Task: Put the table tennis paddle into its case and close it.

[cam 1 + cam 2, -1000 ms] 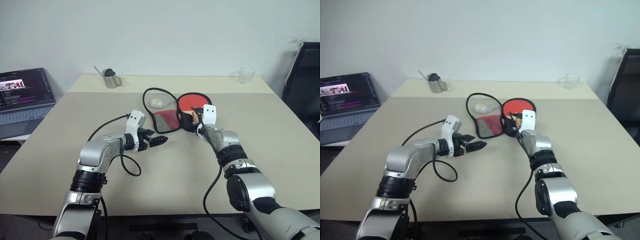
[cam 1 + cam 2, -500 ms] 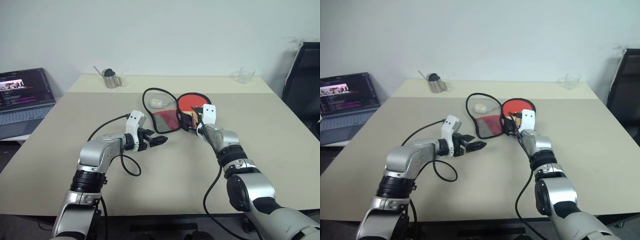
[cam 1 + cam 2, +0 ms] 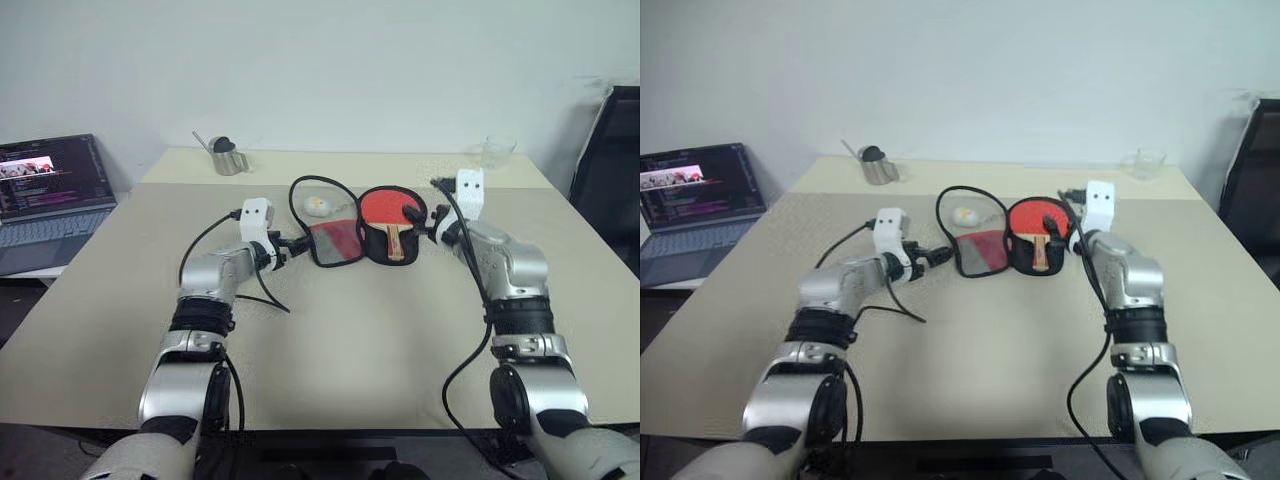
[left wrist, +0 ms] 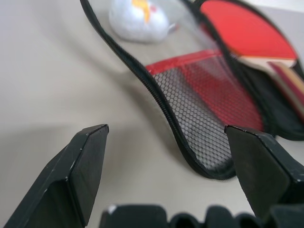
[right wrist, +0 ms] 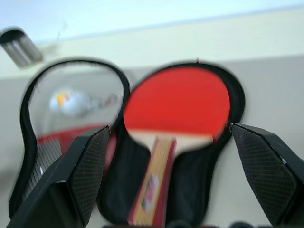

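Observation:
The case (image 3: 330, 245) lies open on the table, a black pouch with two halves side by side. The table tennis paddle (image 3: 388, 207) rests in its right half, red blade at the far end and wooden handle (image 3: 396, 241) toward me. The left half has a black mesh pocket (image 4: 204, 104) over red lining. My left gripper (image 3: 298, 243) is open, low over the table just left of that flap's zipper rim. My right gripper (image 3: 426, 222) is open just right of the case, above the table, holding nothing. From the right wrist, the paddle (image 5: 175, 102) shows between the fingers (image 5: 80, 171).
A small white-yellow ball (image 3: 315, 205) lies inside the rim of the case's left half. A laptop (image 3: 50, 185) stands at the far left, a metal cup (image 3: 225, 158) at the back left, a glass cup (image 3: 492, 150) at the back right, a black chair (image 3: 610, 170) beyond the right edge.
My right gripper opened off the paddle's handle, then rose and drew to the right. My left gripper reached forward to the case's left flap. The paddle stays in the right half.

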Robot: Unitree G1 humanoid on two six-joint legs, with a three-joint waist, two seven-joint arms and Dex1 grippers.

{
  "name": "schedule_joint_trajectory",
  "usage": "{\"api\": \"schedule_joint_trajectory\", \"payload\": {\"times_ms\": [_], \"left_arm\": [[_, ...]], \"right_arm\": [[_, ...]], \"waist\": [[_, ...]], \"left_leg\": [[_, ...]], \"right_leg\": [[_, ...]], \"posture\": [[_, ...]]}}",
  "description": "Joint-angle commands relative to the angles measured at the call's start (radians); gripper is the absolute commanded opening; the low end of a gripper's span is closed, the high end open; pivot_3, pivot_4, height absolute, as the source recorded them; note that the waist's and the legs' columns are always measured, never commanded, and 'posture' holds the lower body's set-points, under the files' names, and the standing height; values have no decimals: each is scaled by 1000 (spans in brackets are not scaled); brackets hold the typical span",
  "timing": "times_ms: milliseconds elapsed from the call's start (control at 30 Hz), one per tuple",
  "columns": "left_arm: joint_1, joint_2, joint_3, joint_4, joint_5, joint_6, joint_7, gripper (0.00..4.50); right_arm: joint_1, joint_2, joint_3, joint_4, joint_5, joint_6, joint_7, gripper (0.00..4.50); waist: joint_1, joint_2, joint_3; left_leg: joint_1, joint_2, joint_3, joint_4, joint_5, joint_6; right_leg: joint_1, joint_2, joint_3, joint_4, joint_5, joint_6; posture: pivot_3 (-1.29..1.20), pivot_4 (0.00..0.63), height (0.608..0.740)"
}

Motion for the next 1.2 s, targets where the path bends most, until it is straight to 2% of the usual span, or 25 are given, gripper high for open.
{"api": "schedule_joint_trajectory", "payload": {"times_ms": [33,233,433,767,1200], "left_arm": [[-88,-23,15,136,20,-101,5,4286],[-187,-87,68,367,18,-202,58,4286],[-201,-113,89,428,22,-237,61,4286],[-200,-151,123,413,2,-235,25,4286],[-217,-219,123,249,-50,-204,-138,4286]], "right_arm": [[10,-7,-3,-95,5,21,-9,4459],[54,-6,0,-156,-4,54,-35,4459],[77,0,1,-180,-1,70,-52,4459],[78,2,-9,-165,-7,68,-80,4459],[81,1,-37,-162,-5,55,-133,4459]], "waist": [[-4,0,0],[-5,0,0],[-4,0,0],[-2,0,0],[-2,0,0]], "left_leg": [[0,0,0,0,0,0],[-1,0,1,0,0,0],[-1,0,1,0,0,0],[-1,-1,1,0,0,0],[-1,-1,1,0,0,0]], "right_leg": [[0,0,0,0,0,0],[-1,0,0,0,-1,1],[-1,0,0,0,-1,1],[-1,1,0,0,-1,2],[-1,1,0,0,-1,2]], "posture": [[0,150,740],[0,150,740],[0,150,740],[0,150,740],[0,150,740]]}}
